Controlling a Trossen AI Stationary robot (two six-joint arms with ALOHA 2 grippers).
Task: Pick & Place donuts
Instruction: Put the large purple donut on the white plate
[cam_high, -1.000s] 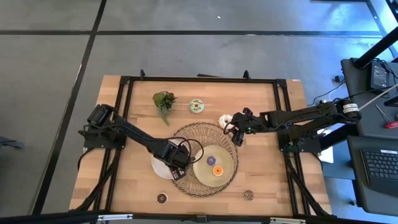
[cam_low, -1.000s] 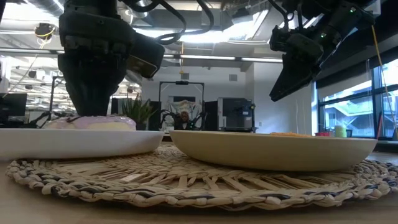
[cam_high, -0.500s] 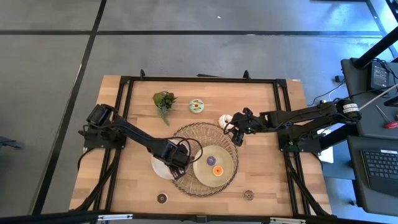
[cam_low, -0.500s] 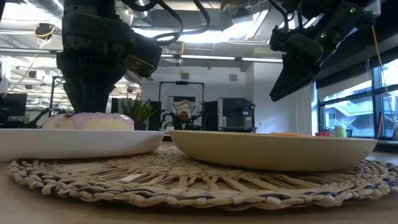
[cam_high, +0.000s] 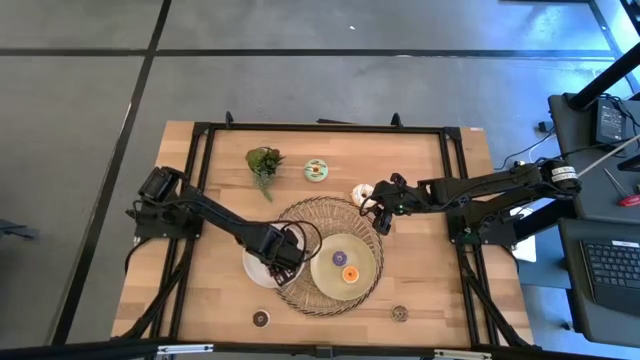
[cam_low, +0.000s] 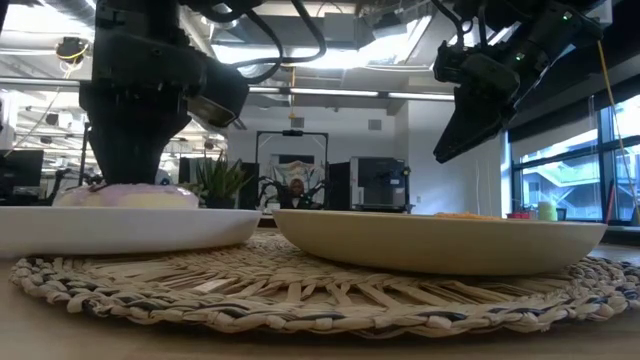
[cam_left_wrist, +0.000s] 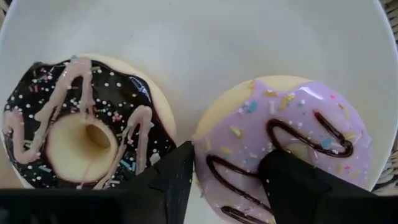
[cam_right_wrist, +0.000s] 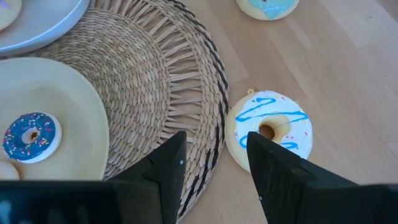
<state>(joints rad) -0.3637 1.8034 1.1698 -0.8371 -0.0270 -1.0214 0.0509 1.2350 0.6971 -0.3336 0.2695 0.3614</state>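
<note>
My left gripper (cam_left_wrist: 227, 168) is down over the white plate (cam_left_wrist: 205, 37) at the left of the woven mat (cam_high: 330, 215), part open at the purple-iced donut (cam_left_wrist: 292, 134). A chocolate donut with pink drizzle (cam_left_wrist: 81, 137) lies flat on the same plate. My right gripper (cam_right_wrist: 214, 146) hangs open, raised above the table (cam_low: 450, 150), near a white donut with blue squiggles (cam_right_wrist: 270, 130) that lies flat on the wood beside the mat. The pale-green plate (cam_high: 325, 270) holds a blue donut (cam_right_wrist: 30, 137) and an orange one (cam_high: 349, 274). My left gripper has let go of the purple donut but is still astride the ring's side (cam_left_wrist: 214, 155) that faces the chocolate donut. One finger (cam_left_wrist: 174, 177) stands outside the ring and the other (cam_left_wrist: 289, 183) at its hole. The fingers come from above, pointing down. The donut lies flat on the white plate (cam_low: 120, 228).
A mint-green donut (cam_high: 316, 170) and a leafy sprig (cam_high: 263, 165) lie toward the far edge. Two brown donuts (cam_high: 261, 318) (cam_high: 399, 314) sit near the near edge. Bare wood shows at the table's left and right sides.
My left gripper has shifted toward the table's left, and the purple donut has slid the same way across the white plate, staying flat. My right gripper has kept still.
</note>
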